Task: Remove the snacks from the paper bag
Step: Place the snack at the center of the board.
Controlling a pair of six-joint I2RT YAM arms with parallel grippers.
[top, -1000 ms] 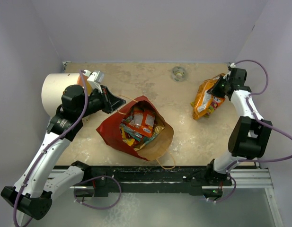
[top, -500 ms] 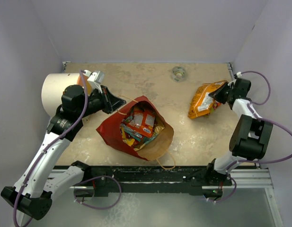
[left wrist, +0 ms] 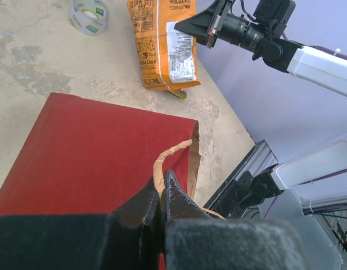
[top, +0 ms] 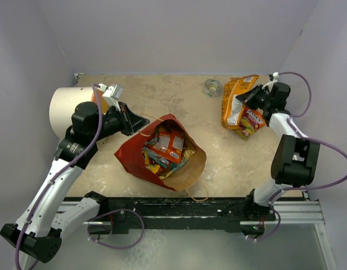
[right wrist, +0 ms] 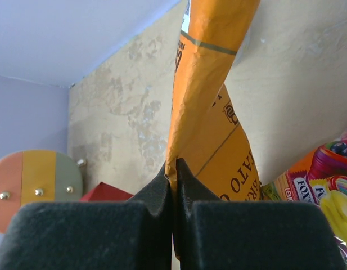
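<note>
Orange snack packet (top: pixel 231 104) is pinched in right gripper (right wrist: pixel 173 169) — left gripper (left wrist: pixel 162 185) clamps paper bag (left wrist: pixel 94 146) handle (left wrist: pixel 169 156).

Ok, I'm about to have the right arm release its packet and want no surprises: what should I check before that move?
1. Right tool shut on the orange packet: ok.
2. Left tool pinching the handle of the paper bag: ok.
3. Orange packet apart from the tape roll: ok.
4. Orange packet resting on the table: cannot tell.
5. Bag emptied: not ok, packets inside.
</note>
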